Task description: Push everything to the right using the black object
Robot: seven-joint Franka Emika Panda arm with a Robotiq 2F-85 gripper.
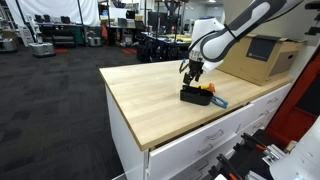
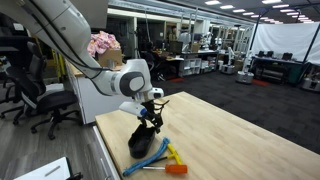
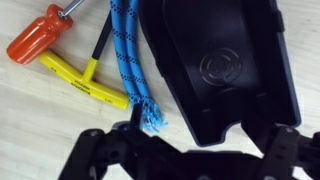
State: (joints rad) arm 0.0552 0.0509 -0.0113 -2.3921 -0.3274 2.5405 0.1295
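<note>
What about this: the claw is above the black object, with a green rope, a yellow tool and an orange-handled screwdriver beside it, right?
The rope is blue, not green; the wrist view shows it. Otherwise right: the claw is above the black object, with the yellow tool and orange-handled screwdriver beside it.
</note>
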